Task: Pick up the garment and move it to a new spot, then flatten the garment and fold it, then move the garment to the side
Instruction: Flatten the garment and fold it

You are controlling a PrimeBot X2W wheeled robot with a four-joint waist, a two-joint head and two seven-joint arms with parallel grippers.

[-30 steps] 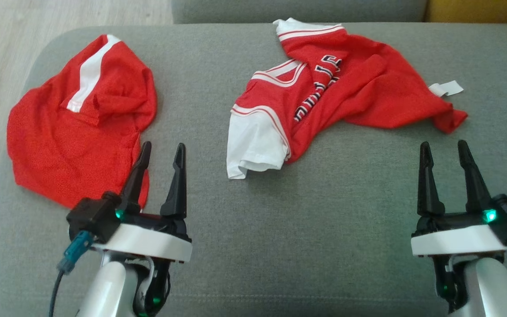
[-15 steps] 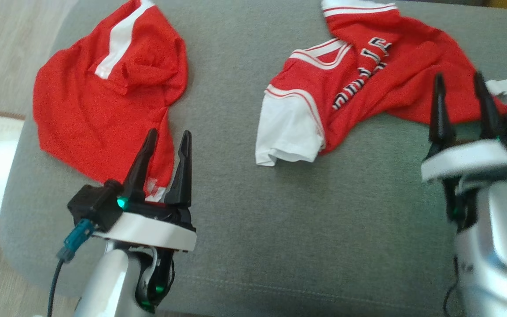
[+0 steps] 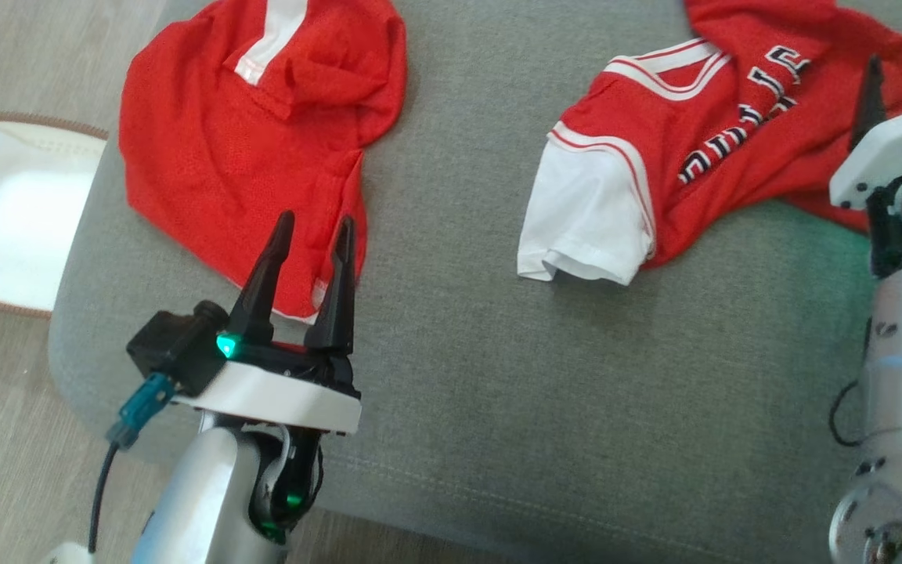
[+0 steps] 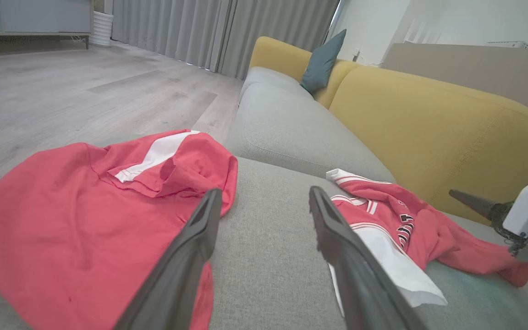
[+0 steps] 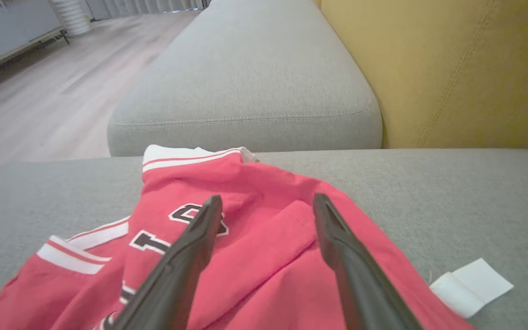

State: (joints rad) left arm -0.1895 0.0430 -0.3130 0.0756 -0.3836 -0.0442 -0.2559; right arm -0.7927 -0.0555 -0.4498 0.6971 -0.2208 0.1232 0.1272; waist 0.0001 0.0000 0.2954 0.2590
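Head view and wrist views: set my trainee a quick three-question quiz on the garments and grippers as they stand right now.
1. True or false: the right gripper is shut on the lettered red jersey.
2. In the head view, the left gripper has its fingertips over which? A) the red garment with a white stripe B) the jersey C) a towel
3. Fill in: the sofa backrest is ___.
Key: 1 false, its jaws stand open above the jersey; 2 A; 3 yellow.

Jersey (image 3: 764, 184): you see thin red cloth, matt
Cushion (image 3: 537, 392): grey woven cloth, slightly rough (seam stitched)
Floor (image 3: 1, 462): pale wood boards, smooth to your eye
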